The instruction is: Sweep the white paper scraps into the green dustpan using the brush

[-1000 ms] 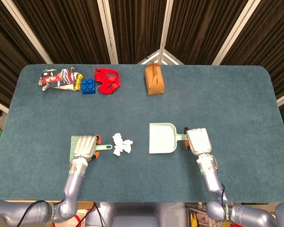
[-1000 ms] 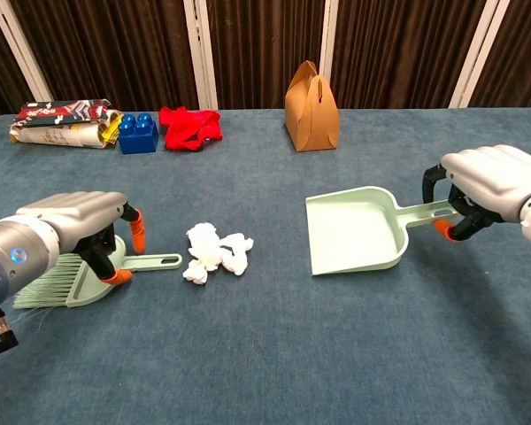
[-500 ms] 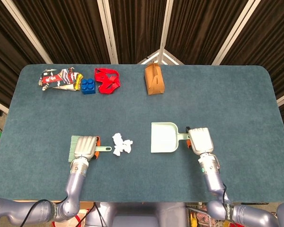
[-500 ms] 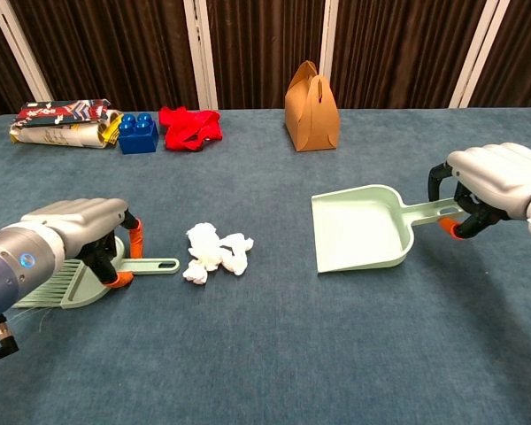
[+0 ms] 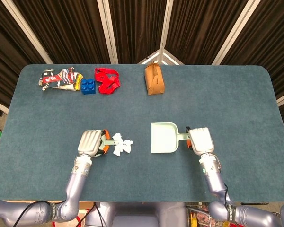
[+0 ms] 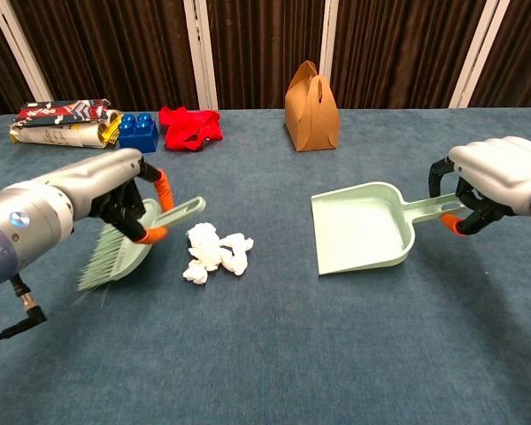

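Note:
My left hand (image 6: 106, 199) (image 5: 92, 142) grips a pale green brush (image 6: 128, 244) and holds it tilted above the table, bristles down and to the left. The white paper scraps (image 6: 216, 251) (image 5: 121, 144) lie in a small heap just right of the brush. Further right, the green dustpan (image 6: 361, 228) (image 5: 164, 138) rests on the table with its mouth facing the scraps. My right hand (image 6: 494, 181) (image 5: 199, 140) grips the dustpan's handle (image 6: 435, 210).
Along the far edge stand a brown paper box (image 6: 311, 107), a red cloth (image 6: 191, 127), a blue toy brick (image 6: 137, 133) and a crumpled printed wrapper (image 6: 60, 121). The blue table (image 6: 274, 345) stretches bare in front of both hands.
My left hand has lifted the brush off the table and carried it right, close to the scraps. The dustpan has shifted slightly right with my right hand.

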Controlling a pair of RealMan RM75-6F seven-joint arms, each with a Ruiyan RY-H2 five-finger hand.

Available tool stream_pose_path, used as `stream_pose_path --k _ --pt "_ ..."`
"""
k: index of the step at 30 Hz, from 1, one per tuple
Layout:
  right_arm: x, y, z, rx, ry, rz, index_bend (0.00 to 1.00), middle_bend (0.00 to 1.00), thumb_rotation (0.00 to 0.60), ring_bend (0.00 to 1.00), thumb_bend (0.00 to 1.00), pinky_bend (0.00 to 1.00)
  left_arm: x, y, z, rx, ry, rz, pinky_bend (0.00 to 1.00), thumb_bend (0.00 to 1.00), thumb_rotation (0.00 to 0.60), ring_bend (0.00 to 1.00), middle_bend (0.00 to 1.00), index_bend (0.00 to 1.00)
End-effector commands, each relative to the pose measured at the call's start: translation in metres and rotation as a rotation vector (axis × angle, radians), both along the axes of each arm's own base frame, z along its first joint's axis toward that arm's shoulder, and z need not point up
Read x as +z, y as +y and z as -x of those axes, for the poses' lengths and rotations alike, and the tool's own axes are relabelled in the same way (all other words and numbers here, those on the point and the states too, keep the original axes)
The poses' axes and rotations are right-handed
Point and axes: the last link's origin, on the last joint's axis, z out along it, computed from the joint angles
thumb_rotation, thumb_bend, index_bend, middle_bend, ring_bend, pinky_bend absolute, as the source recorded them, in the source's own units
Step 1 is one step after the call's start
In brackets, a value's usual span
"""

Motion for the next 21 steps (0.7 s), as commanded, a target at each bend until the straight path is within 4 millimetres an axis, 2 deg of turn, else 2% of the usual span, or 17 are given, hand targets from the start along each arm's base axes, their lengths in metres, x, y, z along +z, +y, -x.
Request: stream_pose_path --k 1,13,21 --pt "0.0 0.003 -0.001 0.001 -0.003 -0.007 0.55 0.9 0.6 0.89 0.48 0.89 0.005 0.0 -0.008 -0.007 -0.048 -0.01 1.0 0.67 0.6 1.0 1.0 0.79" --pt "-0.007 0.019 -0.012 0.022 -0.015 -0.043 0.55 0.9 0.6 0.89 0.48 0.89 -0.006 -0.01 -0.039 -0.009 -0.19 0.023 1.0 0.67 0.6 1.0 1.0 0.79" --pt "-0.004 0.021 -0.01 0.015 -0.015 -0.048 0.55 0.9 0.6 0.89 0.48 0.89 -0.019 -0.013 -0.052 -0.023 -0.214 0.036 1.0 0.67 0.6 1.0 1.0 0.8"
